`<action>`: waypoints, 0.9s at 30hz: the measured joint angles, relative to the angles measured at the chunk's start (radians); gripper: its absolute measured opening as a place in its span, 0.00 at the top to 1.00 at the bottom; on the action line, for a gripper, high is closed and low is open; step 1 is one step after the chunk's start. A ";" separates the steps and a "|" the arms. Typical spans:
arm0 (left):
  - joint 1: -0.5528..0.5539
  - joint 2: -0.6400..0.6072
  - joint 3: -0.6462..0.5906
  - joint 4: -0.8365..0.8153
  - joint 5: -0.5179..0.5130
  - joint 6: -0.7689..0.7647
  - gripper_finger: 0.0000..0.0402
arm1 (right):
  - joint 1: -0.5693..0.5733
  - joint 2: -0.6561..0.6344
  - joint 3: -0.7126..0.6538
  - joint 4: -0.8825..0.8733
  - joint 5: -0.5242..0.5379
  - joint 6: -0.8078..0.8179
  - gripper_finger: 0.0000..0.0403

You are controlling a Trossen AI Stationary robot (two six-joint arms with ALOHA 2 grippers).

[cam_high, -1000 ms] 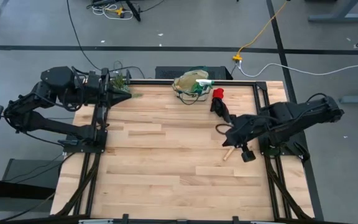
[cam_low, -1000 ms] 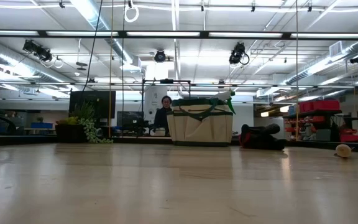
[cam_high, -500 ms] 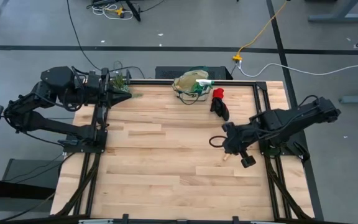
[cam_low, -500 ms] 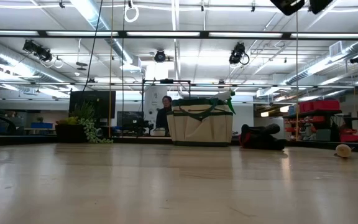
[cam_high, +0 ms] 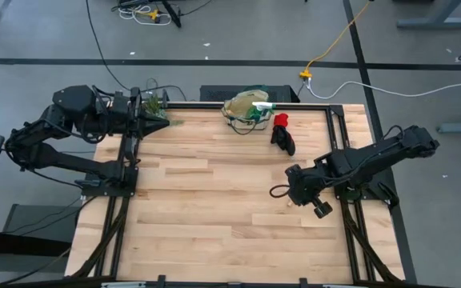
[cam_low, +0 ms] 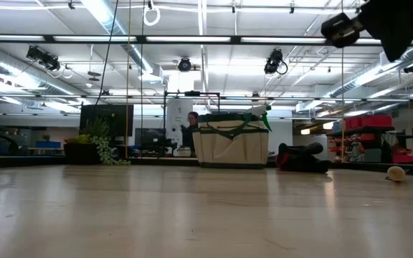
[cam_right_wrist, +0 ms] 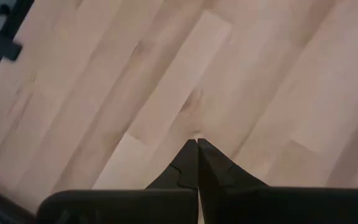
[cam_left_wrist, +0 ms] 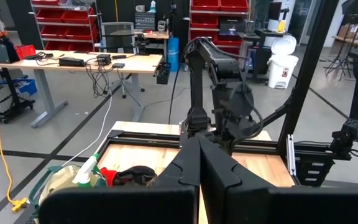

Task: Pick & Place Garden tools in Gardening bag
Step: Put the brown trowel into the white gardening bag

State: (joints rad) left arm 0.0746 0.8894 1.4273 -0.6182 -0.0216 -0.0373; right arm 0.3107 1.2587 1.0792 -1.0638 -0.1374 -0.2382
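Moved: my right hand [cam_right_wrist: 197,144] has come down over the bare tabletop [cam_high: 214,208].
Fingers: I see both hands pressed together, empty.
Left hand [cam_left_wrist: 199,149]: parked by the plant [cam_high: 154,104].

both arms are showing matte black, built of chunky rounded joint housings and straight links. the right arm [cam_high: 358,164] is trailing a thin black cable loop near its wrist and carrying a small boxy camera block. the left arm [cam_high: 70,128] is looking the same. the fingers [cam_right_wrist: 188,165] are tapering to dark pointed wedges.
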 joint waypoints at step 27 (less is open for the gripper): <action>0.000 0.000 0.000 0.000 0.034 0.044 0.99 | -0.081 0.000 -0.339 0.186 0.017 -0.119 0.97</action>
State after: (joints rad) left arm 0.0742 0.8898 1.4273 -0.6184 0.0124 0.0071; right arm 0.2295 1.2587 0.7404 -0.8776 -0.1208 -0.3574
